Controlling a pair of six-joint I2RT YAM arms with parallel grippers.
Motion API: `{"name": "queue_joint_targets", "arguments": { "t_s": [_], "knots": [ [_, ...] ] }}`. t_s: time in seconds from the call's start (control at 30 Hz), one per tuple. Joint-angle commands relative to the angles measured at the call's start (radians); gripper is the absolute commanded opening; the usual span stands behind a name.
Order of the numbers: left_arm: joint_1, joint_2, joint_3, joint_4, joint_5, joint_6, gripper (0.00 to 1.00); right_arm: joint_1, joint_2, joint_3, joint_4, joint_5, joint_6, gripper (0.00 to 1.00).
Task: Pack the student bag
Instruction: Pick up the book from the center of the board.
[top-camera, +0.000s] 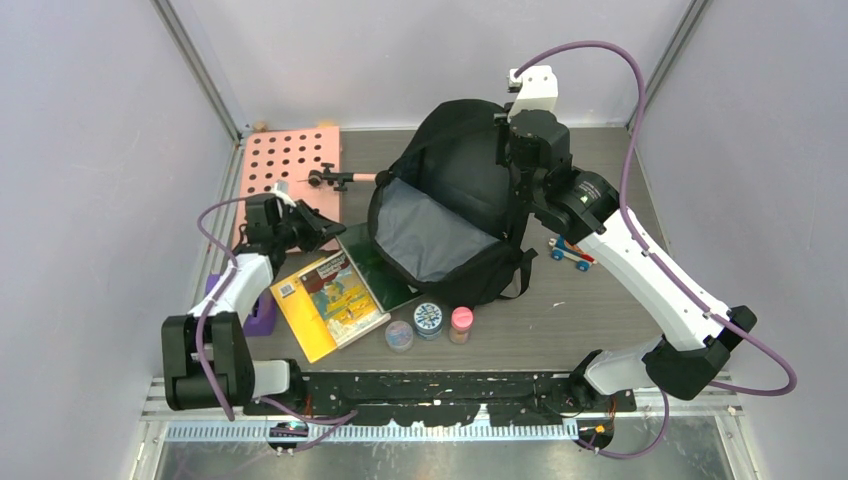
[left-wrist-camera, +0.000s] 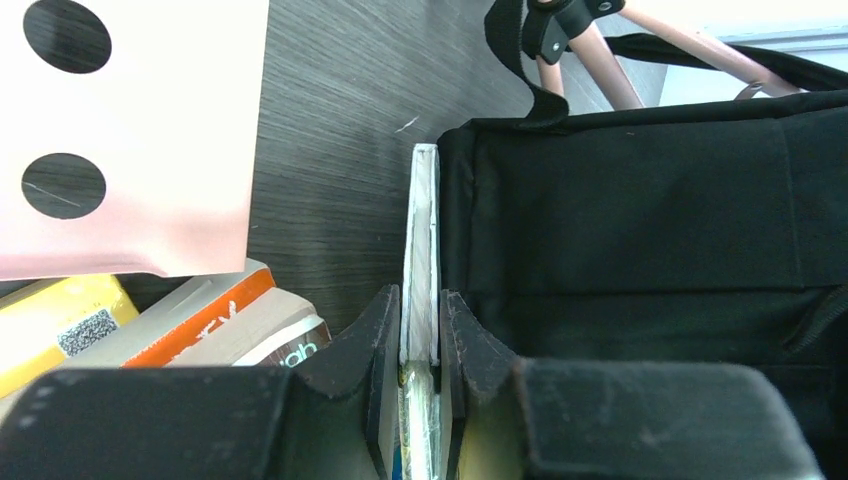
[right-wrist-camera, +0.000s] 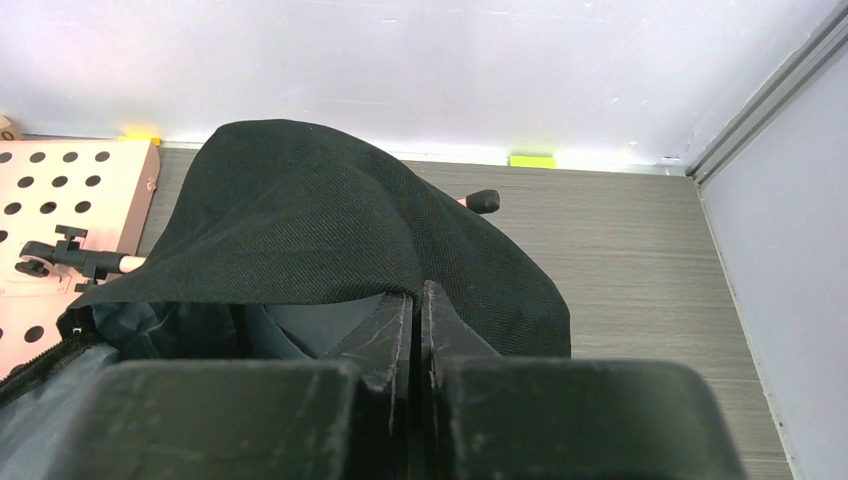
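I am pinching the thin green book (left-wrist-camera: 422, 220) between the jaws of the left claw (left-wrist-camera: 418, 305). Both fingers are pressing on its faces, so I am reading that as a grip on the book. The right claw (right-wrist-camera: 418, 300) is clamping shut on the flap (right-wrist-camera: 300, 230) of the student bag (top-camera: 450, 200), holding the mouth open at the far rim. The bag is lying in the middle of the table, to the right of my left claw, with the grey lining (top-camera: 425, 235) facing up and toward the near-left. The book's long axis is running straight out from the claw, with one face just beside the bag's black outer wall, maybe touching it. I am judging that it is sitting outside the mouth, not in it. The left arm is nearer, so I am planning to carry the book right, over the rim.
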Motion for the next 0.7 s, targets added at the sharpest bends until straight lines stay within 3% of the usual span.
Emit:
{"name": "queue_joint_targets", "arguments": {
  "t_s": [0.0, 0.47, 0.67],
  "knots": [
    [0.002, -0.118, 0.081, -0.011, -0.006, 0.003, 0.0, -0.003, -0.051, 0.013, 0.046, 0.011, 0.017, 0.01],
    [0.003, -0.434, 0.317, -0.412, -0.325, 0.152, 0.0, -0.004, -0.085, -0.015, 0.057, -0.01, 0.017, 0.31],
    [0.002, -0.496, 0.405, -0.479, -0.378, 0.187, 0.0, -0.003, -0.109, -0.019, 0.044, -0.064, 0.022, 0.64]
  ]
}}
